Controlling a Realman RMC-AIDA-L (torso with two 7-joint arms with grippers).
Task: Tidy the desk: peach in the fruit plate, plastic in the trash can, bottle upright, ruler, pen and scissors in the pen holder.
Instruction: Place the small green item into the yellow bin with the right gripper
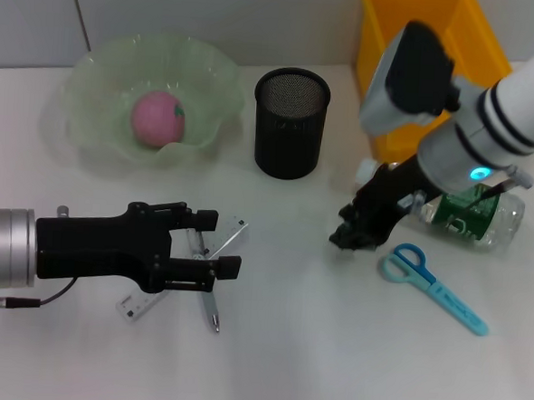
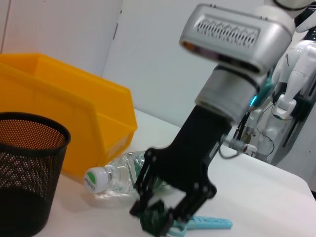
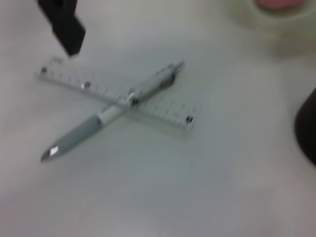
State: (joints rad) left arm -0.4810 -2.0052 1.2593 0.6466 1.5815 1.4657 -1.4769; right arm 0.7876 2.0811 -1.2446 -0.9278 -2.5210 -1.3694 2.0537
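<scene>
Head view: left hand (image 1: pixel 217 245) hovering, fingers apart, idle well above pen (image 1: pixel 208 298) and ruler (image 1: pixel 143 299). Right hand (image 1: pixel 354 231) clamping dark plastic (image 2: pixel 154 219), scissors (image 1: pixel 430 284) just beside.

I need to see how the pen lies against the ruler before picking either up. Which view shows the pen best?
The right wrist view: the pen lies whole and unobstructed, crossing over the ruler. In the head view the left gripper covers part of the pen. The left wrist view does not show it.
</scene>
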